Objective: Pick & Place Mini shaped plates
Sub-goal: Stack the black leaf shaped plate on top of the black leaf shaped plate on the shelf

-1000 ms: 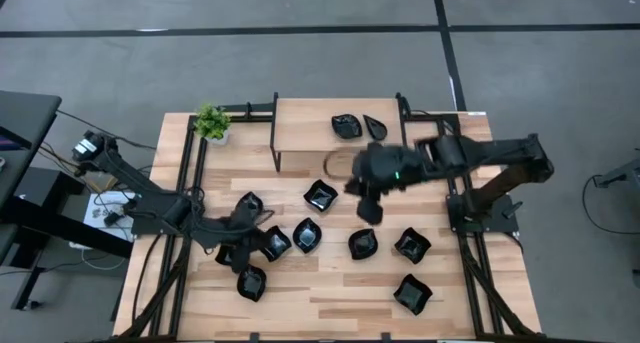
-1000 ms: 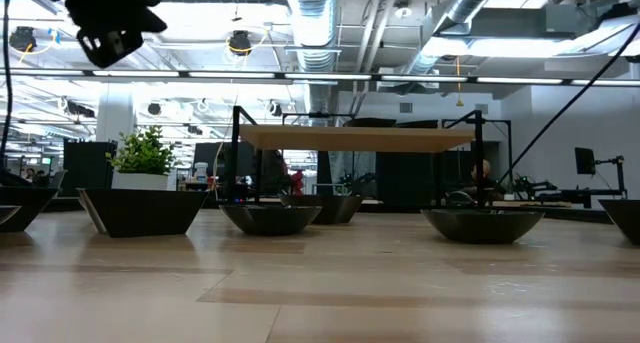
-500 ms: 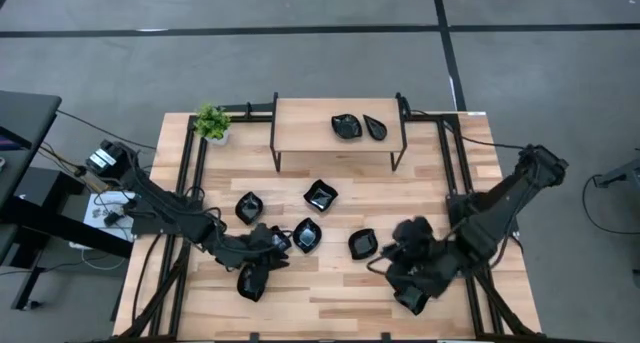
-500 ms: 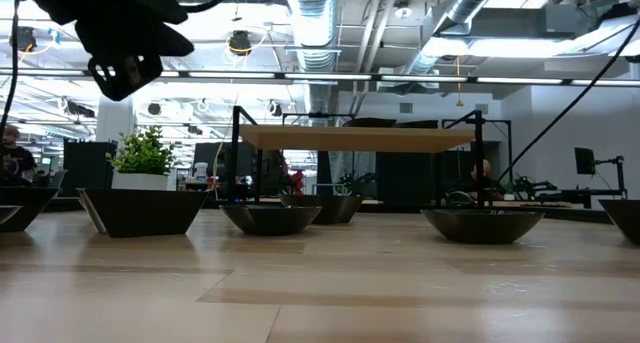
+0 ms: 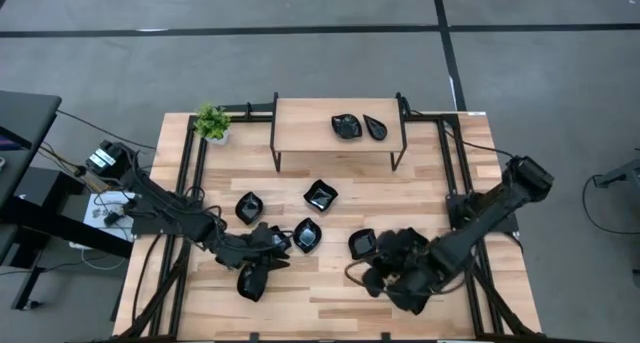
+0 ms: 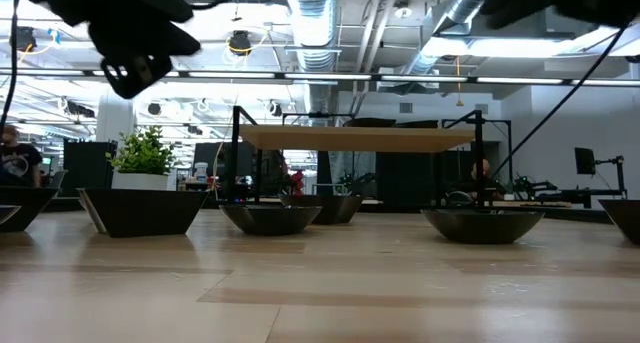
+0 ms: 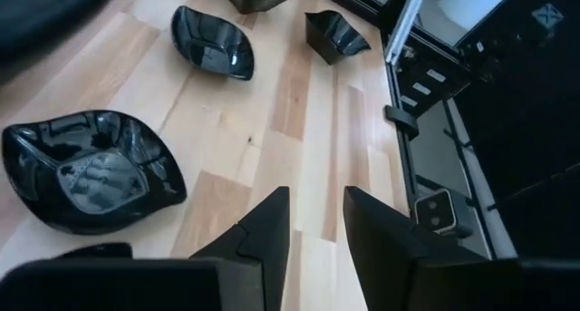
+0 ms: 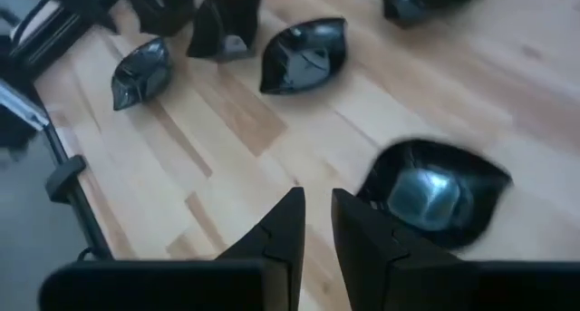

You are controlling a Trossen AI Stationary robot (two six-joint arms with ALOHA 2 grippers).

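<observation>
Your left claw [image 7: 313, 222], narrowly parted and empty, hovers beside a glossy black wavy-rimmed mini plate [image 7: 83, 169] (on the light wooden table [image 5: 330, 293]); right claw [image 8: 315, 222] likewise narrow, empty.

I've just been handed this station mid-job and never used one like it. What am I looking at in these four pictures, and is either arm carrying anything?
It is a two-armed robot at a wooden table. The overhead picture looks straight down; another looks level across the tabletop; the last two come from cameras on each wrist, looking past that arm's own dark fingers.

The left gripper hovers above the front-left dishes. The right gripper is at the front, right of centre. In both wrist pictures the fingers stand slightly apart with bare wood between them, so neither arm holds anything.

Scattered on the table are the mini shaped plates, small glossy black dishes. Two more rest on the raised shelf at the back. A small potted plant stands at the back left corner.
</observation>
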